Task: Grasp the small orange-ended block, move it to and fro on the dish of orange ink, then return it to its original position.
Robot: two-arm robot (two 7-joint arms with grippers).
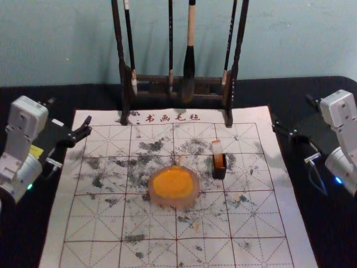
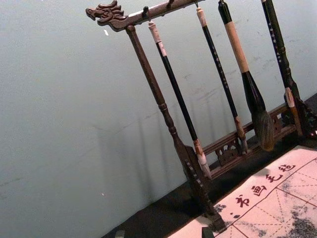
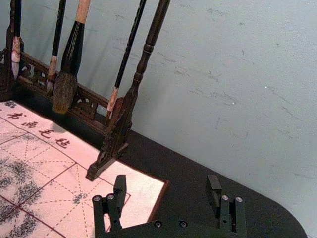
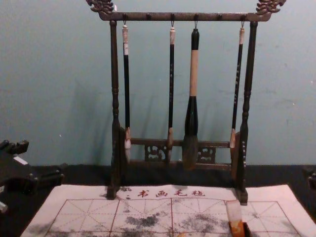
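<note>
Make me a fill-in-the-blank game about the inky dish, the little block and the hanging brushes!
The ink in the dish is the colour ____.
The block sits in a holder whose colour is ____.
Choosing left or right, the block is to the robot's ____ of the dish.
The number of brushes hanging from the rack is ____.

Missing words: orange; black; right; four

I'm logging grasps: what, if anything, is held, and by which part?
Nothing: the left gripper and right gripper are open and empty, one at each side of the sheet.
</note>
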